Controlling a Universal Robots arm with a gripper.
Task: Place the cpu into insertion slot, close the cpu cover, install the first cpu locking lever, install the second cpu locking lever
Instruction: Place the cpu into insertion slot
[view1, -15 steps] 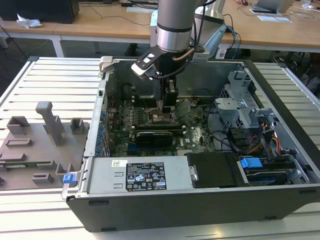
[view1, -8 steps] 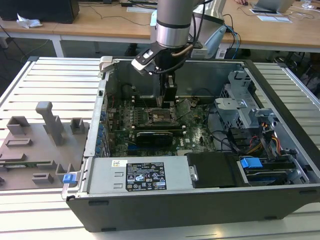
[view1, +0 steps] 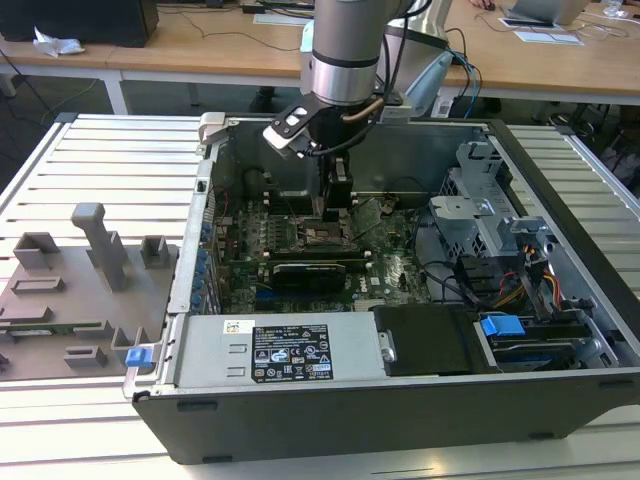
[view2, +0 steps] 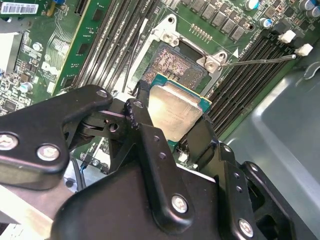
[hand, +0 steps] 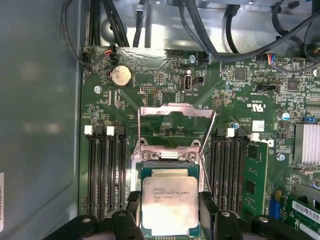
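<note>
black gripper (view2: 170, 120) clamped on cpu (hand: 169, 202), over insertion slot (view2: 172, 62), cpu cover (hand: 175, 111) raised, memory slots (hand: 107, 170) flanking

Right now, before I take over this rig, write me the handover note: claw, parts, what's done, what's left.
The claw is shut on the cpu, gripping two opposite edges, metal top up.
The cpu hangs over the insertion slot, not seated; much of the slot's contact field lies bare.
The cpu cover stands open, tilted up.
One locking lever sticks out free from a slot corner.
Done: cpu in the claw at the slot.
Left: seating it, closing the cover, both levers.
</note>
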